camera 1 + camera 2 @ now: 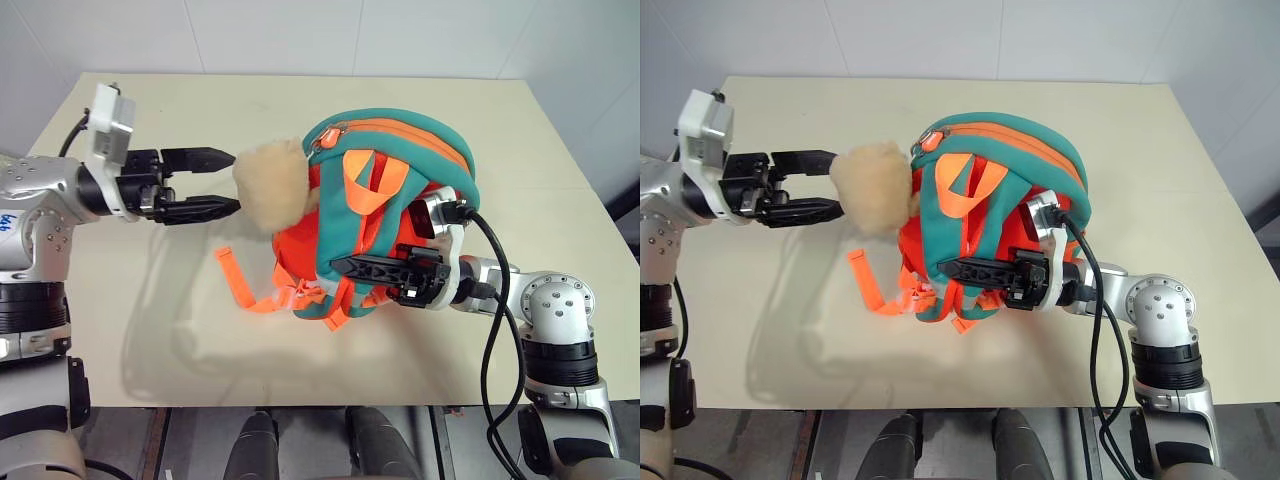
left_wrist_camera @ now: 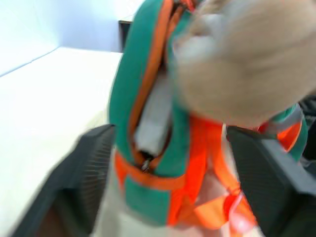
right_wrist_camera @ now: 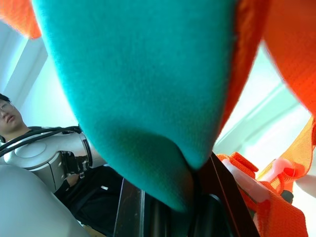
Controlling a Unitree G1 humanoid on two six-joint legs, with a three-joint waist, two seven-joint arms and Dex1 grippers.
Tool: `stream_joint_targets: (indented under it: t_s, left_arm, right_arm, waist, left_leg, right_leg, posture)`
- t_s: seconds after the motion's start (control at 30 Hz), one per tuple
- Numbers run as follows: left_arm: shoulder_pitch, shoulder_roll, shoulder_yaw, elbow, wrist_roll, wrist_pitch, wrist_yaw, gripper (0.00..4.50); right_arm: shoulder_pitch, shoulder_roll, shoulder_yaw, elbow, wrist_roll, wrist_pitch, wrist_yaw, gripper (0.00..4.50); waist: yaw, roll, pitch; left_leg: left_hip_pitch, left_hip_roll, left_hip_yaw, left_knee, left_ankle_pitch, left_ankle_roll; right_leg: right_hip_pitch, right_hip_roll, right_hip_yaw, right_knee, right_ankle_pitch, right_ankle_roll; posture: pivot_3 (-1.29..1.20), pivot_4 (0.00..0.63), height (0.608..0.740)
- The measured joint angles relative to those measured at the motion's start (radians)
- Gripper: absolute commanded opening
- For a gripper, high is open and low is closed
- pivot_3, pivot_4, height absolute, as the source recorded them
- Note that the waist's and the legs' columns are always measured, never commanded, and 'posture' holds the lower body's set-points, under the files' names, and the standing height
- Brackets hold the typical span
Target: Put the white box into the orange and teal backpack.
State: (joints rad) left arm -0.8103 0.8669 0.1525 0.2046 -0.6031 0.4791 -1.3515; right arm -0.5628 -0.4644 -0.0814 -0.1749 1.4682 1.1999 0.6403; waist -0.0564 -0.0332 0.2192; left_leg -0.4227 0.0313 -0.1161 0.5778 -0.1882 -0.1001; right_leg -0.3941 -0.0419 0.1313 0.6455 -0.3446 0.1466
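The right end effector [image 1: 385, 272] is clamped on the orange and teal backpack [image 1: 390, 215], holding it up off the worktop [image 1: 160, 330], and the white box [image 2: 155, 121] sits inside the unzipped slot. The left end effector [image 1: 205, 183] hangs partly open and empty beside the plush; next, I reckon, it should close on the plush

A lab or test room. A bare cream tabletop [image 1: 150, 330] stands against plain white panelled walls [image 1: 300, 35]. A person [image 3: 12, 118] sits nearby.
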Motion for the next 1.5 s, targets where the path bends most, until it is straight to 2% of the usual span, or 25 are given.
stream_joint_targets:
  t_s: [0.13,0.3,0.6,0.93,1.17,1.3,1.4,1.5]
  left_arm:
    - [-0.022,0.012,0.0,0.038,0.012,-0.025,-0.041,1.41]
    - [-0.034,-0.009,-0.022,0.071,0.046,-0.071,-0.061,0.03]
    - [-0.085,-0.212,-0.131,0.182,0.169,-0.231,0.0,0.03]
    - [-0.096,-0.317,-0.176,0.262,0.23,-0.312,0.005,0.03]
    - [-0.087,-0.317,-0.161,0.271,0.243,-0.329,0.005,0.03]
    - [-0.036,-0.242,-0.104,0.191,0.172,-0.224,-0.005,0.03]
    - [-0.017,-0.176,-0.041,0.122,0.141,-0.148,0.029,0.61]
    - [-0.004,-0.119,0.022,0.029,0.088,-0.048,0.068,1.52]
  right_arm:
    - [0.0,0.001,0.0,0.0,0.0,0.0,0.0,0.01]
    - [0.001,0.002,0.0,0.0,-0.001,0.0,0.0,0.01]
    - [0.003,0.009,-0.002,-0.003,-0.003,-0.002,-0.004,0.01]
    - [0.024,0.015,-0.003,-0.02,-0.002,-0.02,-0.022,0.01]
    - [0.024,0.021,-0.003,-0.02,-0.002,-0.024,-0.025,0.01]
    - [0.026,0.022,-0.004,-0.023,-0.002,-0.024,-0.03,0.01]
    - [0.03,0.022,-0.005,-0.024,-0.002,-0.024,-0.031,0.01]
    - [0.03,0.022,-0.005,-0.024,-0.002,-0.024,-0.031,0.01]
  waist:
    - [0.0,0.0,0.0]
    - [0.0,0.0,0.0]
    - [0.001,0.0,0.0]
    - [0.002,0.0,0.0]
    - [0.003,0.0,0.0]
    - [-0.009,0.0,0.0]
    - [-0.006,0.0,0.0]
    - [-0.003,0.0,0.0]
  left_leg:
    - [0.0,0.0,0.0,0.0,0.0,0.0]
    - [0.0,0.0,0.0,0.001,0.0,0.0]
    - [0.0,0.0,0.0,0.002,0.0,0.0]
    - [0.0,0.0,0.0,0.004,0.0,0.0]
    - [0.0,0.0,-0.001,0.004,0.0,0.0]
    - [0.0,0.0,-0.001,0.003,0.0,0.0]
    - [0.0,0.0,-0.001,0.003,0.0,0.0]
    - [0.0,0.0,-0.001,0.003,0.0,0.0]
  right_leg:
    - [0.0,0.0,0.0,0.0,0.0,0.0]
    - [0.0,0.0,0.0,0.001,0.0,0.0]
    - [0.0,0.0,0.0,0.002,0.0,0.0]
    - [0.0,0.0,0.0,0.004,0.0,0.001]
    - [0.001,0.0,0.0,0.004,0.0,0.001]
    - [-0.001,0.0,0.0,0.006,0.0,0.0]
    - [-0.002,0.0,0.0,0.007,-0.001,-0.001]
    - [-0.001,0.0,0.0,0.007,-0.001,-0.001]
  posture:
    - [0.0,0.15,0.74]
    - [0.0,0.15,0.74]
    - [0.0,0.15,0.74]
    - [0.0,0.15,0.74]
    - [0.0,0.15,0.74]
    - [0.0,0.15,0.74]
    - [0.0,0.15,0.74]
    - [0.0,0.15,0.74]
